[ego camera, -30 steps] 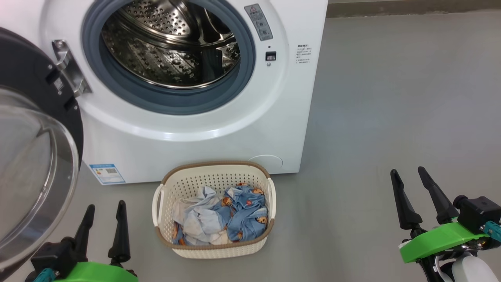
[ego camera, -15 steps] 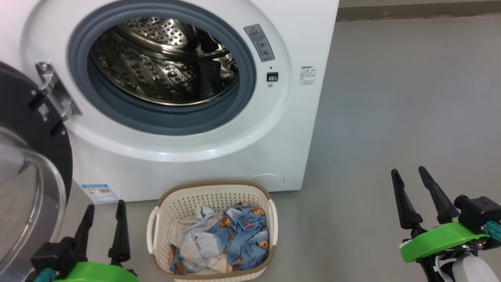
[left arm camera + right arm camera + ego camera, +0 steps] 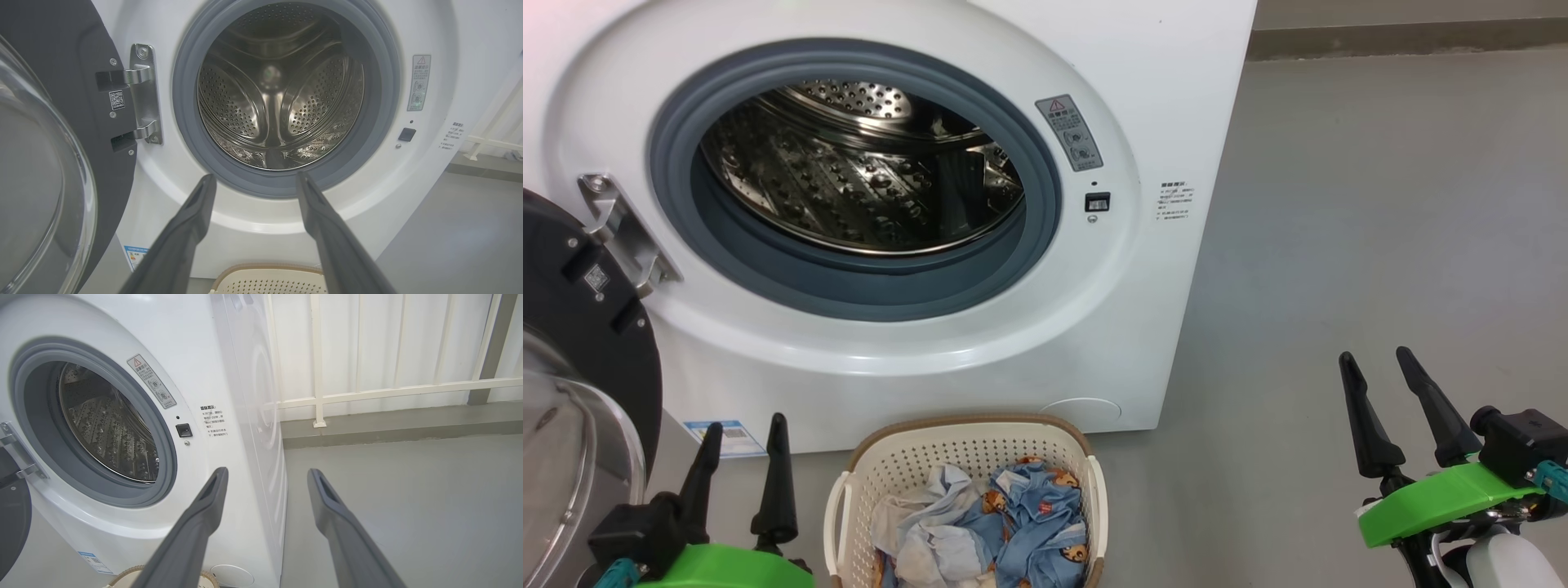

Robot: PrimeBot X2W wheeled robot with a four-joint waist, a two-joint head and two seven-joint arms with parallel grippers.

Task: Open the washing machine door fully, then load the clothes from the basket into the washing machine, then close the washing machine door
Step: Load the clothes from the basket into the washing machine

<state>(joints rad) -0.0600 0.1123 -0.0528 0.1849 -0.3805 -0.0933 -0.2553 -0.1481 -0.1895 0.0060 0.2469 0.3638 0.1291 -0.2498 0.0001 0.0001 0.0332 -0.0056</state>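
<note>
Between the earlier pictures and this one the head camera had shifted. The clothes (image 3: 988, 523), the basket (image 3: 968, 425) and the washing machine (image 3: 1152, 98) all sat lower in the head view, so the view had moved and not the things. The clothes lay heaped in the basket, which stood on the floor (image 3: 1339, 204) just in front of the machine, below its opening. The washing machine door (image 3: 572, 343) hung swung out at the left and the drum (image 3: 849, 180) was bare, so loading probably came next. The left gripper (image 3: 746, 425) and right gripper (image 3: 1374, 354) both had their fingers spread, holding nothing. The door's glass bowl bulged close beside the left gripper — a tight edge there — while open floor lay around the right one, well apart from the basket.
</note>
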